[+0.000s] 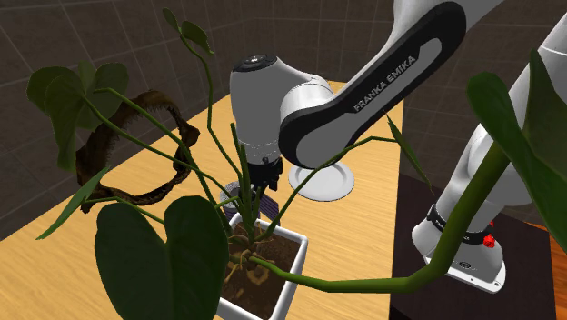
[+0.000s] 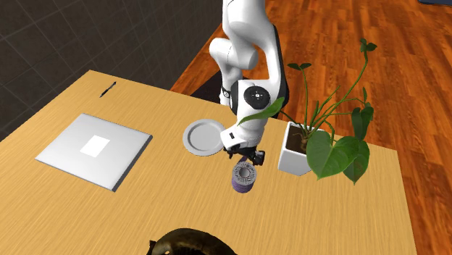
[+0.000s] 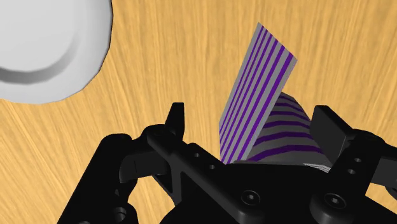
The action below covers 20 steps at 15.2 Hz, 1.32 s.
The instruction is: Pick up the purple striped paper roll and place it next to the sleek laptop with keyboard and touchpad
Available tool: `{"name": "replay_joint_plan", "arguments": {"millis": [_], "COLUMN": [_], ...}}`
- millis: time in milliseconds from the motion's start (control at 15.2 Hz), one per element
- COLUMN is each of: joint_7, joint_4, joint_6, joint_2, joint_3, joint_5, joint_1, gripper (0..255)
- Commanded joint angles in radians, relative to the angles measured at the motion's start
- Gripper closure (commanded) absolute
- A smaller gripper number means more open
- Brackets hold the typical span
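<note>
Nothing fancy where I'm set up. The table (image 2: 145, 210) I'm working over has a light, honey-coloured wood top with a fine grain, and in my wrist view that grain runs in long pale streaks. Past one edge in the second exterior view there's a floor (image 2: 348, 29) of reddish-brown wooden planks. Behind the table in the shoulder view stands a dark grey wall (image 1: 54, 36) cut into big square tiles with thin seams. The light's soft and even all over.

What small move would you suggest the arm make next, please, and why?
Probably shut the fingers on the purple striped paper roll: in the wrist view they stand apart with the roll between them, bare table showing beside one finger, so it is not yet held.
</note>
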Motion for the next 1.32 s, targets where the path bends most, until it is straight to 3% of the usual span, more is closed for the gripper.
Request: {"name": "replay_joint_plan", "arguments": {"millis": [0, 330, 396, 990, 1254], "joint_7": [0.001, 0.001, 0.001, 0.001, -0.026], "joint_4": [-0.002, -0.002, -0.001, -0.002, 0.020], "joint_6": [0.005, 0.005, 0.005, 0.005, -0.050], "joint_2": [0.004, 0.004, 0.004, 0.004, -0.037], "joint_3": [0.000, 0.000, 0.000, 0.000, -0.005], "joint_5": [-0.004, -0.004, -0.004, -0.004, 0.031], "joint_1": [-0.001, -0.001, -0.001, -0.001, 0.002], "gripper": [0, 0, 255, 255, 255]}}
